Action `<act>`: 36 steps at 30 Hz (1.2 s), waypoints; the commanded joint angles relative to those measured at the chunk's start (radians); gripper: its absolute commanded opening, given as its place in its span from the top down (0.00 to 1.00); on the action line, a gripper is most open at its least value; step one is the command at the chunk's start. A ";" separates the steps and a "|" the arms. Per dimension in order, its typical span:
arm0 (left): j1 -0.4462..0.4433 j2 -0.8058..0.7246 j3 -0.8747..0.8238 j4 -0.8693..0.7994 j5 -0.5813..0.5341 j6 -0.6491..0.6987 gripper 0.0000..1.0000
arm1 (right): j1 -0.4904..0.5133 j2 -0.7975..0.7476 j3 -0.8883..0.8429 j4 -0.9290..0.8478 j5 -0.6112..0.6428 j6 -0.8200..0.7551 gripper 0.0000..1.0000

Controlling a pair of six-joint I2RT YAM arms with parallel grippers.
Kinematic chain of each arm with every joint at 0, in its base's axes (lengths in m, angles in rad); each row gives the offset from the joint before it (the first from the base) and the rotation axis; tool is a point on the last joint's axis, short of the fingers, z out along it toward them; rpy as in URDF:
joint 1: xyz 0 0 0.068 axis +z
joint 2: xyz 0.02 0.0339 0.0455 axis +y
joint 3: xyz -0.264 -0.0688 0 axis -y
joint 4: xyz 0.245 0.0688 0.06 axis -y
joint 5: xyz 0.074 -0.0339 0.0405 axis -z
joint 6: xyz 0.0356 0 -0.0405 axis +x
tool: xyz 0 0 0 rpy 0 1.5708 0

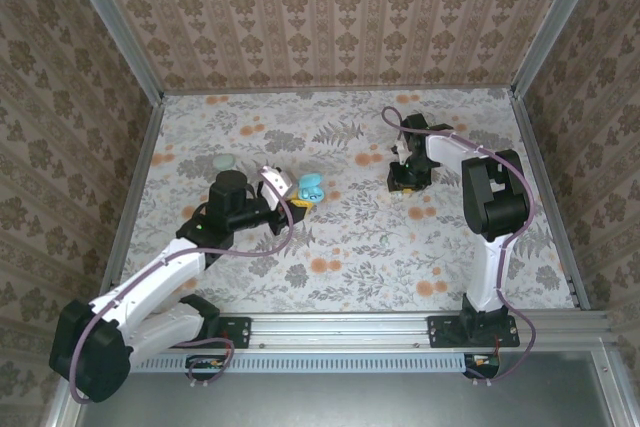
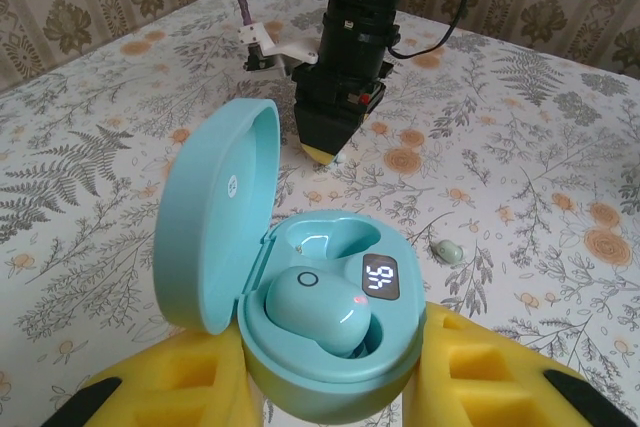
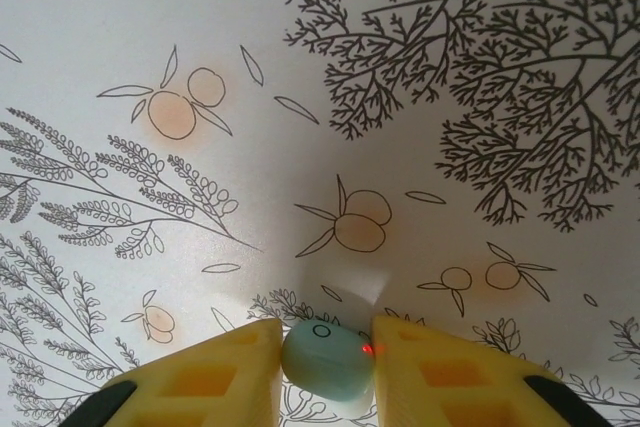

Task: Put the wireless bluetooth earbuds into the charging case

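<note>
My left gripper [image 2: 335, 382] is shut on the teal charging case [image 2: 330, 347], held above the table with its lid [image 2: 215, 207] swung open to the left. One earbud [image 2: 320, 309] sits in the near socket, beside a lit number display. The far socket [image 2: 325, 242] is empty. In the top view the case [image 1: 310, 189] is at the table's middle left. My right gripper [image 3: 328, 357] points down at the cloth and is shut on the other earbud [image 3: 325, 365], which shows a red light. From above, the right gripper [image 1: 405, 182] is right of the case.
The flower-printed cloth [image 1: 350, 247] covers the table inside patterned walls with metal rails. A pale green oval thing [image 1: 222, 161] lies just behind the left arm. A small pale green piece [image 2: 447, 251] lies on the cloth right of the case.
</note>
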 commanded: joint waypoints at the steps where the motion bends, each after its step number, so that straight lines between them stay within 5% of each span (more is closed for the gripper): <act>1: 0.004 -0.024 -0.001 -0.024 -0.002 -0.011 1.00 | 0.014 -0.003 -0.019 -0.041 -0.021 0.068 0.74; 7: 0.003 -0.041 -0.005 -0.020 -0.002 -0.025 1.00 | 0.013 -0.038 -0.077 0.012 -0.022 0.257 0.75; 15: 0.004 -0.042 0.007 -0.039 -0.002 -0.010 1.00 | 0.013 -0.083 -0.091 0.035 -0.072 0.334 0.63; 24: 0.003 -0.041 0.003 -0.028 -0.003 -0.010 1.00 | 0.006 -0.115 0.038 -0.093 -0.065 -0.003 0.60; 29: 0.005 -0.038 0.009 -0.034 -0.002 -0.004 1.00 | 0.027 -0.095 0.072 -0.149 0.060 -0.185 0.61; 36: 0.004 -0.038 0.011 -0.040 -0.005 -0.001 1.00 | 0.034 -0.040 0.102 -0.190 0.153 -0.274 0.61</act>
